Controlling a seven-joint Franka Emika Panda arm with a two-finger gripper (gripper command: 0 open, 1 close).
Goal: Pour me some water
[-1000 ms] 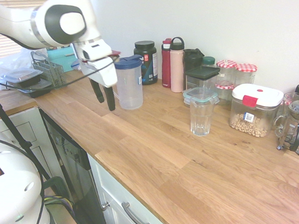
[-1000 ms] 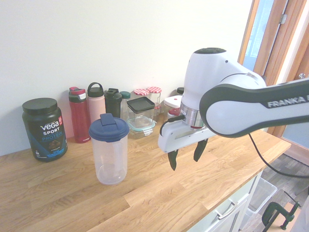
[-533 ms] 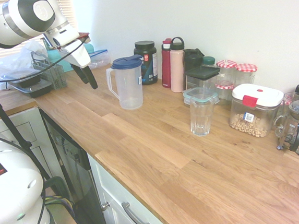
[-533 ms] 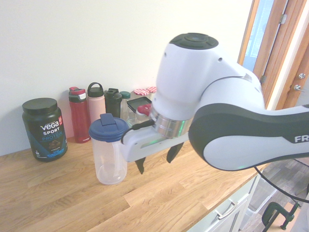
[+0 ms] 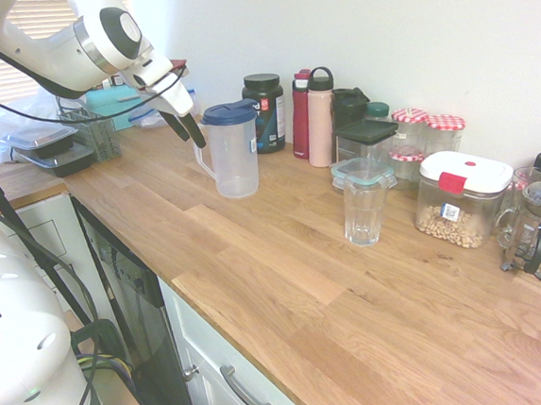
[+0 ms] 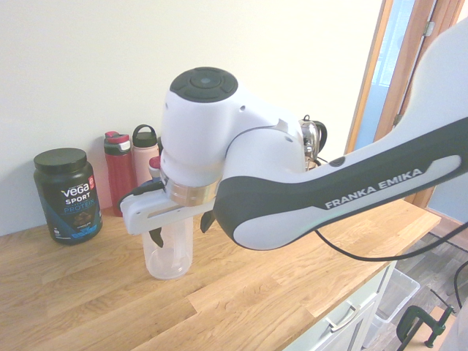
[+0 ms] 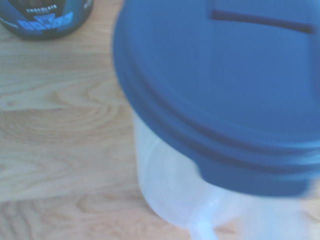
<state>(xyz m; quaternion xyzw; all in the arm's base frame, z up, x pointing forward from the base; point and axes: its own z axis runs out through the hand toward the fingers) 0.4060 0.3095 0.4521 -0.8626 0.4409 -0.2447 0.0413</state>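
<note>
Left to right in the first exterior view, the gripper [image 5: 192, 145] hung beside the handle side of the pitcher, its fingers [image 5: 195, 133] spread wide. The pitcher [image 5: 236, 158] stood upright on the wooden counter [image 5: 312, 350], clear-walled and blue-lidded, the black tub [image 5: 266, 114] behind it. Further right stood an upright clear glass [image 5: 363, 215]. The second exterior view lost the pitcher's lid behind the arm; the wrist view showed the lid [image 7: 225, 75] up close.

One pitcher [image 5: 236, 158], one tub of protein powder [image 5: 266, 114], one red bottle [image 5: 302, 114], one pink bottle [image 5: 320, 122], one drinking glass [image 5: 364, 215]
</note>
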